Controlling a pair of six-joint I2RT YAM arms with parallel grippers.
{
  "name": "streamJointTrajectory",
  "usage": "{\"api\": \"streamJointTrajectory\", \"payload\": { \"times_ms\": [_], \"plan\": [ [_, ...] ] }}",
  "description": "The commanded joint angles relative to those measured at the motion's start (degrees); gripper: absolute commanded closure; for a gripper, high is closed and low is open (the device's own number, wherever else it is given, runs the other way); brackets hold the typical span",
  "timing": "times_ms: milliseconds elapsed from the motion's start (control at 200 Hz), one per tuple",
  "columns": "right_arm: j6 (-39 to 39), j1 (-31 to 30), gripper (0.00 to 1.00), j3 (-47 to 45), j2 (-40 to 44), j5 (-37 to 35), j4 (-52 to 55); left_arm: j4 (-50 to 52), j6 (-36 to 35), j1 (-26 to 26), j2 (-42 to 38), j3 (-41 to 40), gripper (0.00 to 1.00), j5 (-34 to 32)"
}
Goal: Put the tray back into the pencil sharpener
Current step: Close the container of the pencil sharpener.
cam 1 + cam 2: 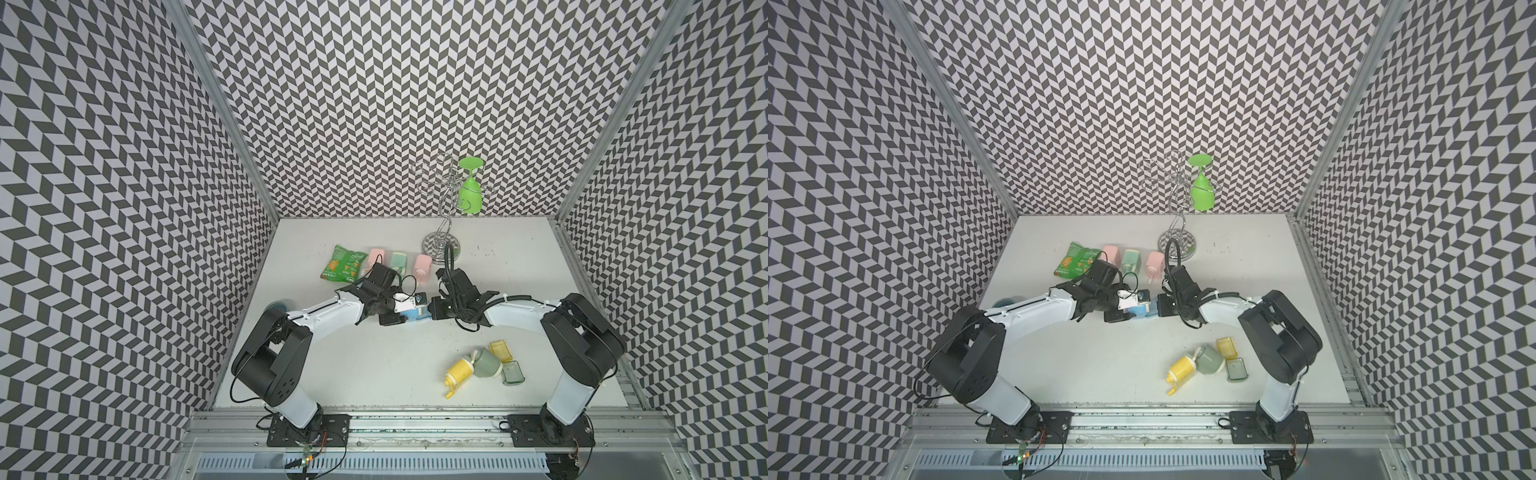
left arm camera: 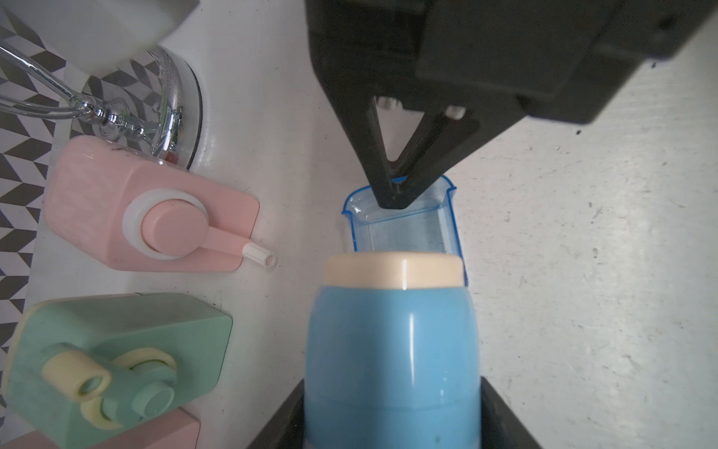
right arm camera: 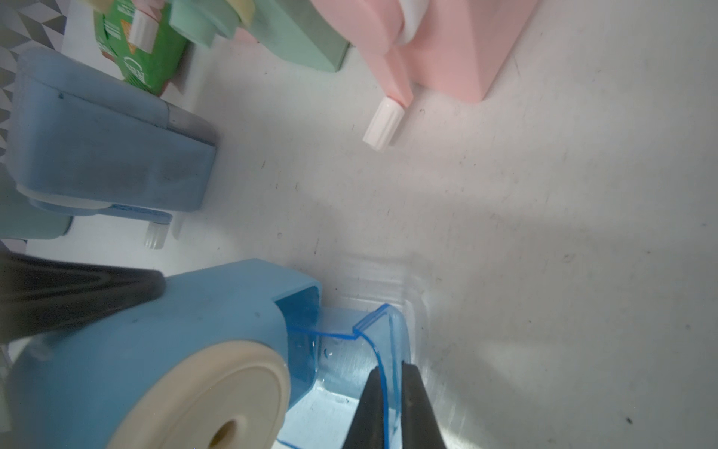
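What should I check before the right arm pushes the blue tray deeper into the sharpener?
1. Left end effector grips the blue sharpener: ok.
2. Right end effector is shut on the blue tray, pinching its end wall: ok.
3. Tray's front end has entered the sharpener's slot: ok.
4. Tray fully seated: not ok, much of it sticks out.
5. Slot free inside: cannot tell.
6. Pink sharpener stands apart from the tray: ok.

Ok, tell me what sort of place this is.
Probably a robot test cell in a lab. Two robot arms are bolted to a metal rail, zigzag-patterned walls box in the white table, and odd props like a snack bag lie on it.
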State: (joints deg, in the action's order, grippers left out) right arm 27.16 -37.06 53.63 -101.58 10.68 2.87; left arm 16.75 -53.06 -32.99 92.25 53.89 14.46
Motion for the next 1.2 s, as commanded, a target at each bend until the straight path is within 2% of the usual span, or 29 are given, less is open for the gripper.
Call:
{"api": "streamJointTrajectory", "payload": {
  "times_ms": [0,165,416,516,666,831,1007,1197],
  "plan": [
    [3.2,-1.2,0.90,1.7,-0.5,4.2,-2.0,0.2,-0.4,-0.8,0.8,-0.1,0.50,0.4],
    [5.5,-1.7,0.92,2.8,-1.3,5.8,-1.8,0.2,-0.4,-0.9,1.0,0.0,0.50,0.4],
    [6.1,-2.1,0.92,5.7,-3.5,0.9,4.2,0.0,-0.6,-1.3,0.7,-0.1,0.51,0.0],
    [5.5,-2.1,0.92,6.0,-3.7,2.4,3.2,-0.1,-0.6,-1.3,0.6,-0.3,0.51,0.0],
    [5.9,-2.1,0.82,4.7,-3.0,9.4,-2.4,-0.3,-0.2,-1.3,1.0,-0.1,0.51,0.2],
    [5.3,0.2,0.77,2.5,0.7,8.4,-1.7,-0.9,0.2,-1.3,0.4,-0.8,0.52,0.0],
    [5.1,3.9,0.78,-0.6,5.0,5.7,-0.9,-1.4,0.5,-1.2,0.1,-1.5,0.52,0.1],
    [6.0,3.5,0.85,-0.3,1.2,5.7,-1.6,-1.4,0.8,-1.2,0.2,-1.2,0.54,0.0]
  ]
}}
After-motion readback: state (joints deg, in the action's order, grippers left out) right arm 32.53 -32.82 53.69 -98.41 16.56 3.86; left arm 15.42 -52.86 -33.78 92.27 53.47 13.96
